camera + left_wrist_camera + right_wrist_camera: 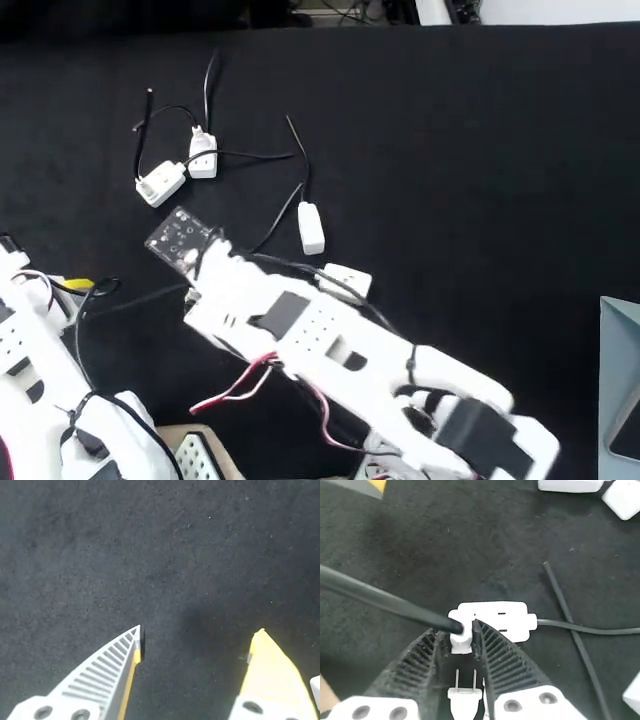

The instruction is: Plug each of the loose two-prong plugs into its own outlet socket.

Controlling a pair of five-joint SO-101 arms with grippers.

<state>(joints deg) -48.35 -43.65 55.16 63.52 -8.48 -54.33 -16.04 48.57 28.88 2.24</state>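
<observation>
since the right gripper [458, 631] has its black ribbed fingers clamped on a small white plug [460, 644], i judge the step in hand to be lining that plug up with the socket [495, 621]. the socket is a white block lying flat just beyond the fingertips, with slots showing on its upper face and its own lead [585, 628] running off the far end. the plug's black cord [385, 600] trails out to one side, so the grip probably keeps the cord clear of the slots. the held plug's prongs are hidden, and i cannot tell whether plug and socket already touch

a second plug [465, 692] sits between the fingers nearer the wrist, prongs pointing toward the tips. whether it is gripped or only lying under them is unclear

the left gripper [200, 630] is spread wide over bare cloth with nothing in it, likely parked out of the way

from above, a white piece [203, 156] lies just beside a square piece [160, 186] among looped cords, close by the tip of the right arm. a long piece [312, 228] lies near the right arm [340, 350], all likely waiting their turn

the cloth [480, 150] is black, matt and faintly speckled, and covers the whole table. beyond its far edge runs a dim strip of room with cables, and a grey object [622, 380] stands at the right edge
</observation>
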